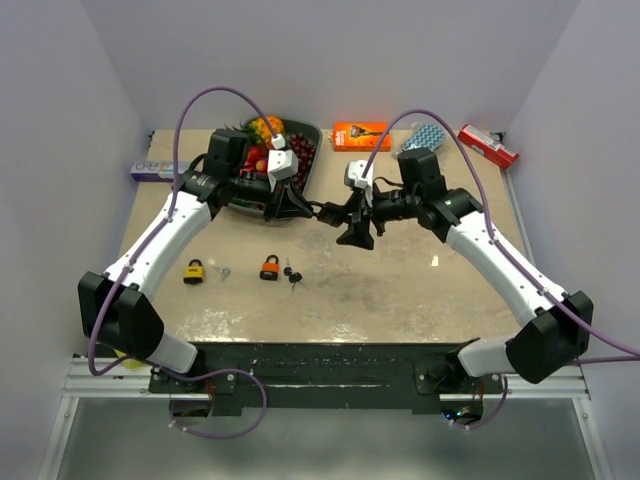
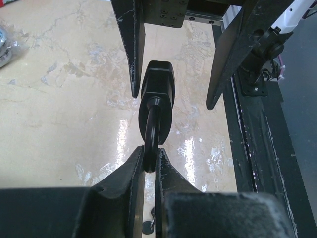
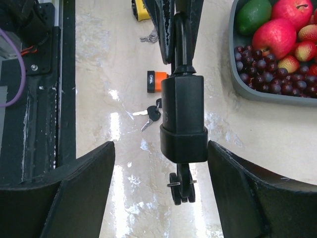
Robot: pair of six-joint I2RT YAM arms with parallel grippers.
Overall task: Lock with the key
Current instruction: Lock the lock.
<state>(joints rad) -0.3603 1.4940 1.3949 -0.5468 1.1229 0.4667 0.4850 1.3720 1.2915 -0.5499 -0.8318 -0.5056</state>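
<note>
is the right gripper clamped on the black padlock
No, the right gripper is open, with a clear gap between it and the black padlock on each side.

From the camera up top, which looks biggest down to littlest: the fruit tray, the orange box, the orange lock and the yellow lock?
Largest to smallest in the top view:
1. fruit tray
2. orange box
3. orange padlock and yellow padlock: they look about the same size, so I won't rank them.
</note>
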